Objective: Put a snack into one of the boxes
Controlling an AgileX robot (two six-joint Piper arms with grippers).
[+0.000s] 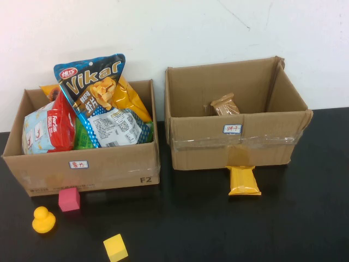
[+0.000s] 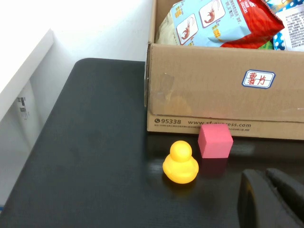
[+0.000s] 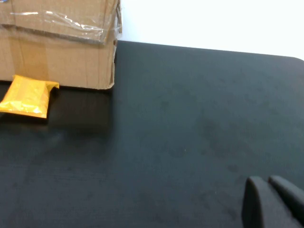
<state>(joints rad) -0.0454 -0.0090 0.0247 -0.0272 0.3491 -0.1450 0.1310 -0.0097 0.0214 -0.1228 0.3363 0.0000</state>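
Observation:
A yellow snack packet [image 1: 244, 180] lies on the black table against the front of the right cardboard box [image 1: 238, 146]; it also shows in the right wrist view [image 3: 27, 97]. That box holds a brown packet [image 1: 225, 105]. The left box [image 1: 87, 166] is full of snack bags, a blue Vikar bag [image 1: 101, 98] on top. Neither gripper shows in the high view. My left gripper [image 2: 266, 183] is shut and empty, low over the table near the pink cube [image 2: 215, 141]. My right gripper [image 3: 268, 185] is shut and empty, far from the yellow packet.
A yellow rubber duck [image 1: 43, 219], a pink cube [image 1: 69, 198] and a yellow cube [image 1: 115, 247] sit on the table in front of the left box. The duck [image 2: 180, 163] also shows in the left wrist view. A white wall stands behind the boxes.

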